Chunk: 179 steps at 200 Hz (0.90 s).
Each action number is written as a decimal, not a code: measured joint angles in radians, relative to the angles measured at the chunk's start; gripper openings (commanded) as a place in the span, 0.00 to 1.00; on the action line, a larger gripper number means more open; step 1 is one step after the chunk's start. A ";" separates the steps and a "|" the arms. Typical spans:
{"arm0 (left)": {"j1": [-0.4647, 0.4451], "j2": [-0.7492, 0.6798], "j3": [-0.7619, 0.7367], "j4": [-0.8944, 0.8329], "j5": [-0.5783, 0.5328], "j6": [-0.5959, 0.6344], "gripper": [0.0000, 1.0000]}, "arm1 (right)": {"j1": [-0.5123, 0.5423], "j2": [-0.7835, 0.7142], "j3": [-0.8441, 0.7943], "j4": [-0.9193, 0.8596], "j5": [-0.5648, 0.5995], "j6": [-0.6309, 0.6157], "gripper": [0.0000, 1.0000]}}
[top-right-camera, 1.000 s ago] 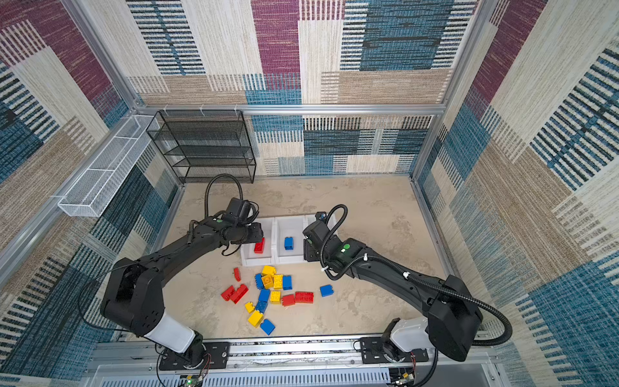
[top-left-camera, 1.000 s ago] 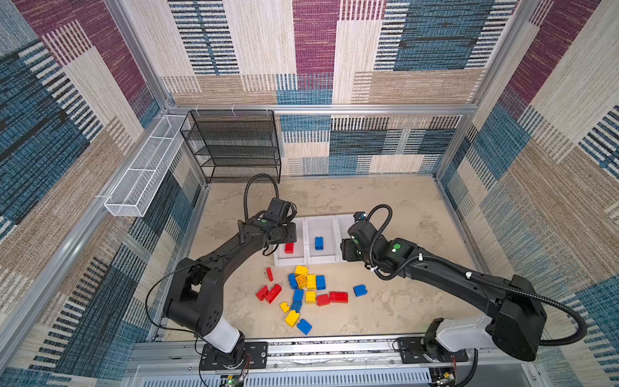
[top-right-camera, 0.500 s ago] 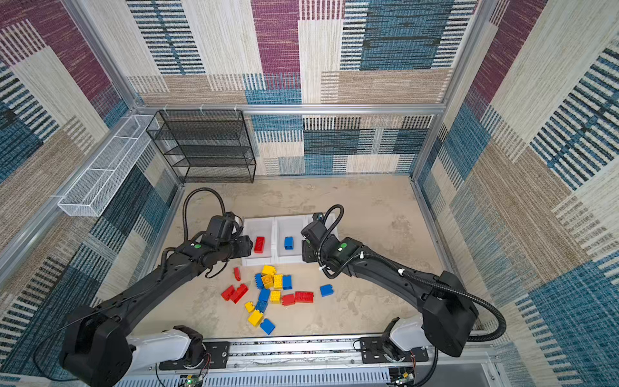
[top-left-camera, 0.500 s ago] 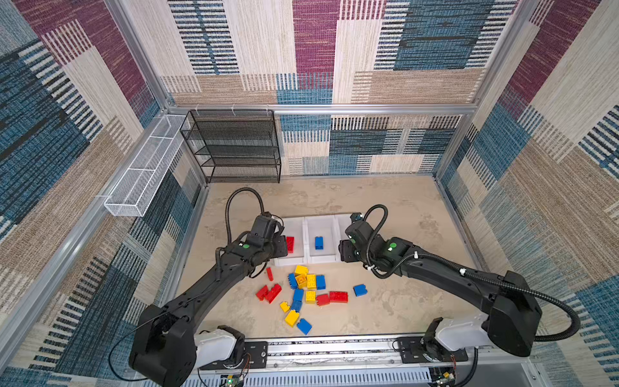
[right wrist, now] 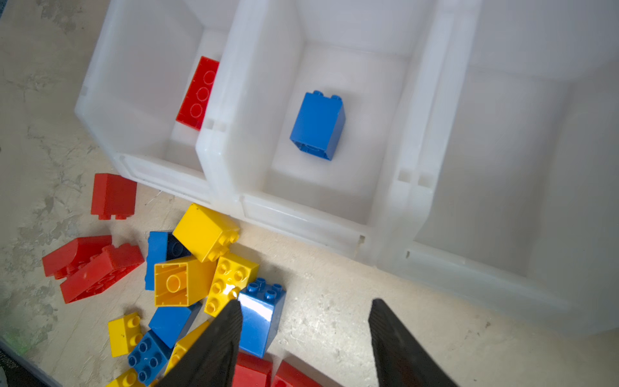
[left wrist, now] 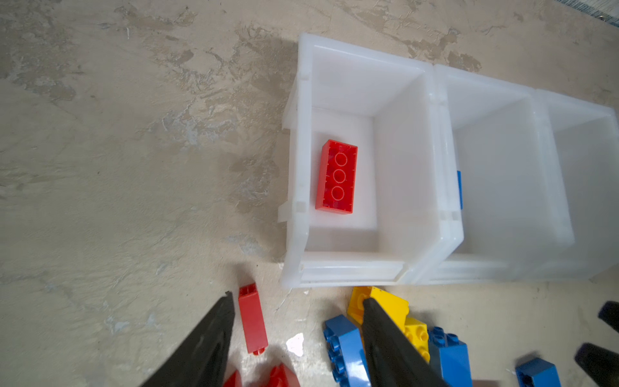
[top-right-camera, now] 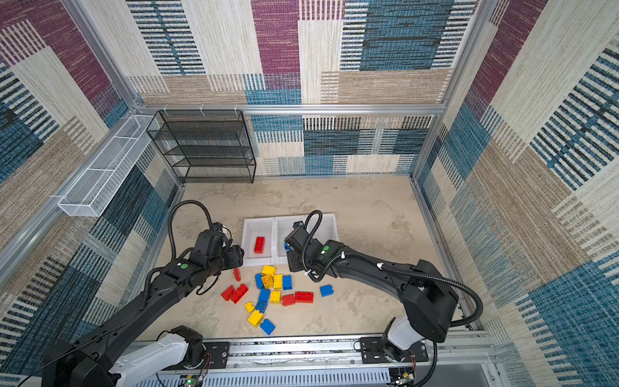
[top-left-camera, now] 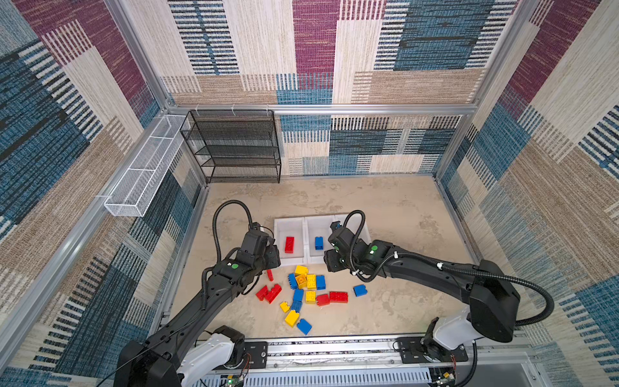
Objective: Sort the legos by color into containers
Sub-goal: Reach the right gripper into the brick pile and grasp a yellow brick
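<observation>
Left gripper point(left wrist: 298, 298) goes first: jaws apart at a middling width, nothing between them but floor point(left wrist: 134, 167), raised just left of the pile point(top-left-camera: 303, 288) and on the near side of the left bin point(left wrist: 294, 167). Slim red brick point(left wrist: 253, 318) lies on the floor just beside one fingertip, near that bin's near-left corner, apart from the other loose bricks. My call: that's the next pick. I should shift left so it sits midway between the jaws, squeeze across its thin width rather than its length, lift above the rim, then let go over the long red brick point(left wrist: 336, 176) lying in that bin. Right gripper point(right wrist: 305, 302) is likewise open and empty, over the right edge of the pile. Blue brick point(right wrist: 259, 318) sits just beside one finger and looks to touch a yellow brick point(right wrist: 231, 284). I'd grip its free sides so the yellow isn't dragged. It belongs in the middle bin point(right wrist: 214, 150) with the blue block point(right wrist: 317, 125) there. Right bin point(right wrist: 485, 284) shows nothing inside, as far as I can see. Arms are close, so one at a time.
</observation>
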 measured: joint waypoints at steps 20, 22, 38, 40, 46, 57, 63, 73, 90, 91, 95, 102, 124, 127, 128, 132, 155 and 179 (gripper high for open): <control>0.004 -0.021 -0.016 -0.006 -0.002 -0.006 0.65 | 0.026 0.031 0.022 0.005 -0.007 -0.007 0.63; 0.004 -0.023 -0.017 -0.007 -0.002 -0.007 0.65 | 0.029 0.034 0.024 0.005 -0.008 -0.007 0.63; 0.005 -0.031 -0.022 -0.016 -0.010 -0.013 0.65 | 0.047 0.055 0.040 0.006 -0.017 -0.011 0.62; 0.005 -0.032 -0.023 -0.018 -0.011 -0.014 0.65 | 0.050 0.058 0.042 0.006 -0.018 -0.011 0.62; 0.006 -0.034 -0.023 -0.019 -0.015 -0.015 0.66 | 0.056 0.064 0.047 0.006 -0.024 -0.013 0.62; 0.006 -0.038 -0.025 -0.019 -0.019 -0.017 0.66 | 0.066 0.075 0.057 0.007 -0.025 -0.018 0.61; 0.006 -0.039 -0.025 -0.020 -0.019 -0.018 0.66 | 0.072 0.082 0.064 0.007 -0.026 -0.022 0.61; 0.006 -0.039 -0.025 -0.020 -0.020 -0.018 0.66 | 0.082 0.096 0.075 0.007 -0.030 -0.026 0.61; 0.007 -0.040 -0.026 -0.023 -0.021 -0.019 0.66 | 0.101 0.129 0.101 0.009 -0.043 -0.033 0.61; 0.007 -0.040 -0.026 -0.024 -0.021 -0.019 0.66 | 0.103 0.132 0.103 0.009 -0.043 -0.034 0.61; 0.007 -0.040 -0.026 -0.025 -0.021 -0.019 0.66 | 0.107 0.140 0.109 0.009 -0.045 -0.034 0.61; 0.007 -0.042 -0.026 -0.027 -0.021 -0.019 0.66 | 0.116 0.159 0.122 0.010 -0.052 -0.038 0.60; 0.009 -0.047 -0.026 -0.032 -0.021 -0.019 0.66 | 0.141 0.211 0.158 0.013 -0.069 -0.048 0.60; 0.009 -0.048 -0.026 -0.034 -0.021 -0.019 0.66 | 0.144 0.218 0.163 0.013 -0.071 -0.049 0.60; 0.009 -0.048 -0.026 -0.034 -0.021 -0.019 0.66 | 0.144 0.219 0.164 0.013 -0.072 -0.050 0.60; 0.009 -0.049 -0.026 -0.036 -0.021 -0.019 0.66 | 0.148 0.228 0.169 0.014 -0.076 -0.053 0.60; 0.009 -0.053 -0.027 -0.043 -0.021 -0.019 0.66 | 0.159 0.275 0.198 0.013 -0.092 -0.060 0.59; 0.009 -0.062 -0.035 -0.046 -0.021 -0.022 0.66 | 0.162 0.313 0.224 0.010 -0.102 -0.072 0.57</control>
